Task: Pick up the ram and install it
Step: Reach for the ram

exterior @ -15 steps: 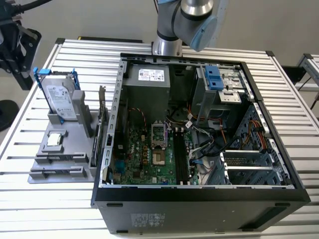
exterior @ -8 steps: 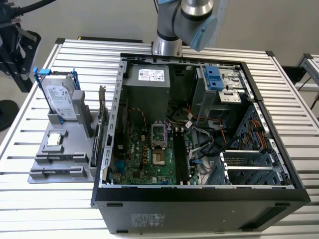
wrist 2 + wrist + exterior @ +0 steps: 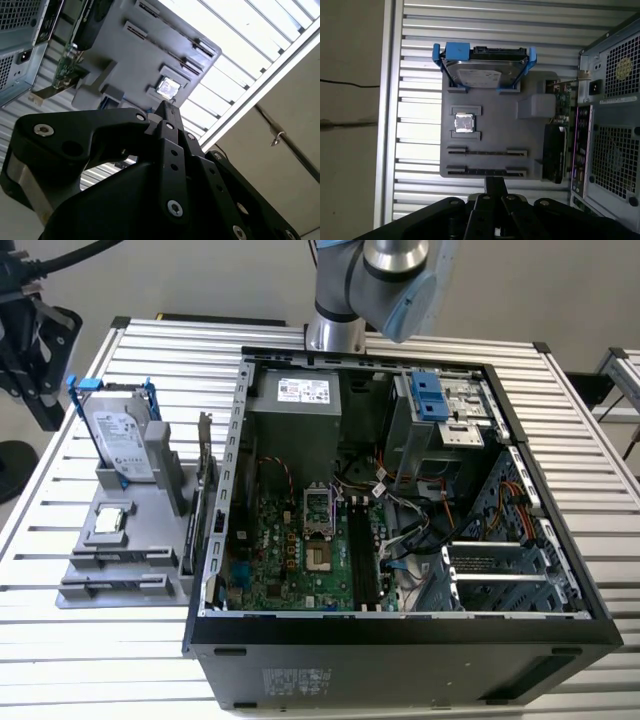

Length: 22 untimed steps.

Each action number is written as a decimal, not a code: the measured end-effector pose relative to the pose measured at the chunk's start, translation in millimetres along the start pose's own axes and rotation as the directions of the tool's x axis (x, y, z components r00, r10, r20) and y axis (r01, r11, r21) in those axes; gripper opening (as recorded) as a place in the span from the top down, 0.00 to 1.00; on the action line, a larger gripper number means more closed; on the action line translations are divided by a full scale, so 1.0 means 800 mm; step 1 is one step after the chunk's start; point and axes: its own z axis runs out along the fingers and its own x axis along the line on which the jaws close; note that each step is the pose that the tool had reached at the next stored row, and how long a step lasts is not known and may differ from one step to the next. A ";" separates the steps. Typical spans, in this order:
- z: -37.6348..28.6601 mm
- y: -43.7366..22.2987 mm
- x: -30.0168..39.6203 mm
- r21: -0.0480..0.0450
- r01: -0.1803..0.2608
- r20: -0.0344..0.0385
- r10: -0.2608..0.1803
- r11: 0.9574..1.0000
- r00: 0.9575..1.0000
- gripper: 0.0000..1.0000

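Parts tray beside computer case

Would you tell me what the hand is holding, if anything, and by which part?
Nothing, as far as shows: the hand is shut on itself above the grey tray.

**Robotics laboratory or test cell, probably not a production floor.** A desk of ribbed aluminium profiles carries an opened computer tower with its motherboard exposed. Beside the tower, a grey fixture seats a hard drive and a processor chip in shaped holders. The robot arm rises from the desk behind the tower. The robot's black gripper hangs at the exterior view's left.
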 end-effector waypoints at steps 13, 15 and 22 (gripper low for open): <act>-0.0005 -0.0122 -0.0038 0.000 0.000 -0.006 0.000 1.000 1.000 1.00; -0.0006 -0.0145 -0.0043 0.000 0.000 -0.007 0.000 1.000 1.000 1.00; -0.0010 -0.0220 -0.0057 0.000 0.000 -0.010 0.000 1.000 1.000 1.00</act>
